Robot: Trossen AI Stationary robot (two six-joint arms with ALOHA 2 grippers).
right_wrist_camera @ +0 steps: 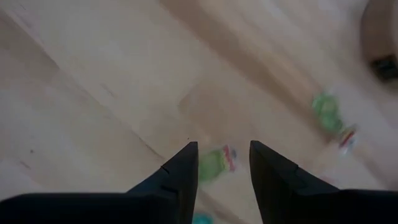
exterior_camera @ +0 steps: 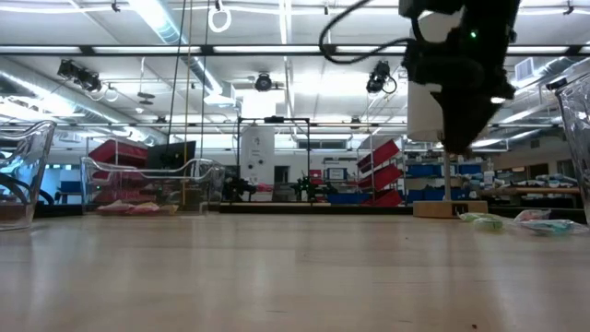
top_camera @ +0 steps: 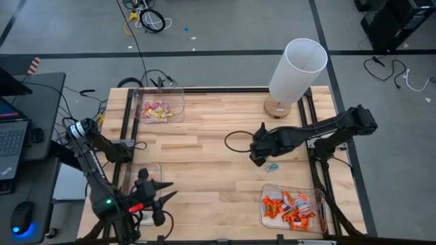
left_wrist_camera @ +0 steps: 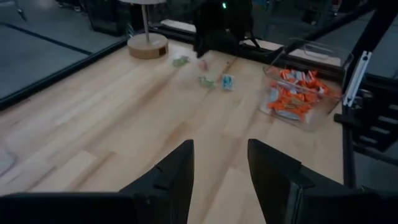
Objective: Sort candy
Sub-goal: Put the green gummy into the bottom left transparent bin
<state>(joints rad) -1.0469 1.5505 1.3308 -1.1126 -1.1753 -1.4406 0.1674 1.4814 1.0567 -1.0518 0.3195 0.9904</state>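
Candy lies in several spots across the wooden table [top_camera: 211,146]. Far left, a clear bin [top_camera: 161,107] holds pink and yellow sweets [top_camera: 155,110]. Nearer on the left, the left gripper [top_camera: 161,197] hangs over the table's near edge, beside another clear bin [top_camera: 142,178]; its two dark fingers [left_wrist_camera: 177,171] stand parted with bare wood showing between them, holding nothing. Toward the middle, a black cable loop [top_camera: 236,141] sticks out from the right gripper, above the boards. Right of centre, the right gripper [top_camera: 257,157] points down above the tabletop, its fingers [right_wrist_camera: 181,168] apart and empty, and a pale sweet with green and red wrapping [right_wrist_camera: 217,163] lies on the wood in the gap beneath them, not touched as far as the wrist view shows. More green-wrapped sweets [top_camera: 273,167] lie loose just beside that gripper. Far right stands a lamp with a white cylindrical shade [top_camera: 297,70] on a round wooden base [top_camera: 278,107]. Near right, a third clear bin [top_camera: 320,216] holds a heap of orange sweets [top_camera: 289,207].
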